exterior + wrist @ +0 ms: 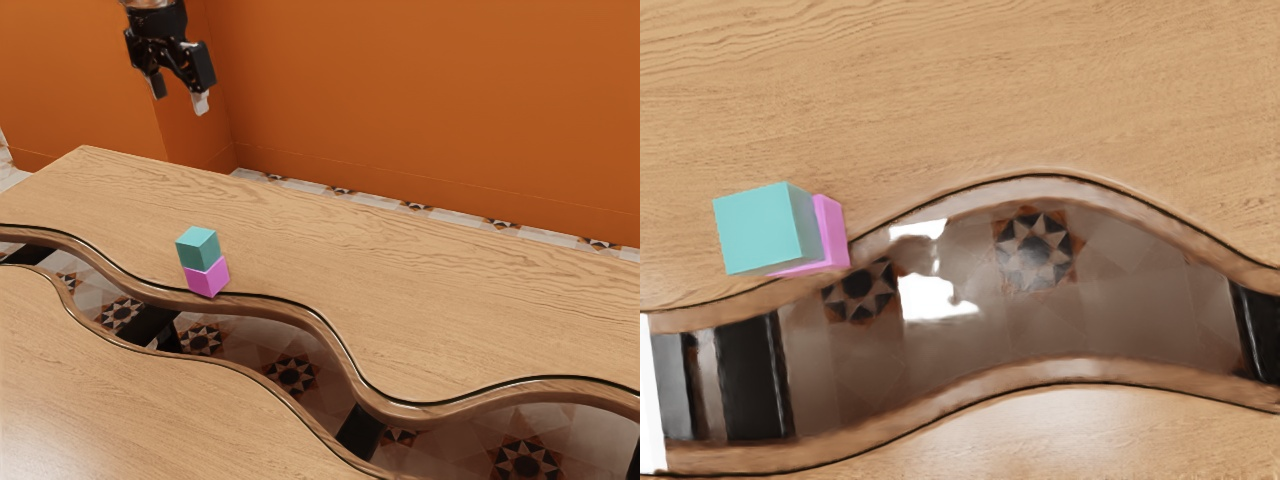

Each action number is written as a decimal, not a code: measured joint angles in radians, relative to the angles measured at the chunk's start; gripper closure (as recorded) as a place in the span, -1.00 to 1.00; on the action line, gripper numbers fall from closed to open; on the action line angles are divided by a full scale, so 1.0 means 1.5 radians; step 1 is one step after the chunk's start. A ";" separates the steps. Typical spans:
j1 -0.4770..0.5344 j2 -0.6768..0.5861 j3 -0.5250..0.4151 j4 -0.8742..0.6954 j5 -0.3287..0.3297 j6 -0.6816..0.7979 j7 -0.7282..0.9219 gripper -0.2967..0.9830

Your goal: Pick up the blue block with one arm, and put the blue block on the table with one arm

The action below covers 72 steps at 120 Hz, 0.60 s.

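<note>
My gripper (180,98) hangs high above the table (400,280), its two fingers apart with nothing between them. Well below it, a teal-blue block (198,248) rests on top of a pink block (208,277), which stands on the wooden table close to its wavy edge. In the wrist view the blue block (765,229) covers much of the pink block (831,232); both are clear of my hand.
A wavy gap (290,345) with patterned floor below separates this tabletop from a second wooden surface (120,410). Dark supports (362,430) cross the gap. An orange wall (420,100) rises beyond the table.
</note>
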State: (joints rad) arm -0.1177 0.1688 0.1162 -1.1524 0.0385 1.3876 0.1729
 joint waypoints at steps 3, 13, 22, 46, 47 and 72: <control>0.000 0.004 0.000 -0.002 -0.004 0.001 0.001 -0.53; 0.000 0.007 0.000 -0.004 -0.012 0.004 0.003 -0.53; 0.000 -0.040 0.002 -0.103 -0.013 0.023 0.004 -0.53; 0.107 -0.045 0.009 -0.311 -0.023 0.159 0.008 -0.54; 0.112 -0.038 0.009 -0.309 -0.024 0.163 0.009 -0.54; 0.147 0.111 0.008 -0.224 -0.050 0.239 0.036 -0.54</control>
State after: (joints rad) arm 0.1032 0.3354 0.1286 -1.4891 -0.0370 1.7465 0.2275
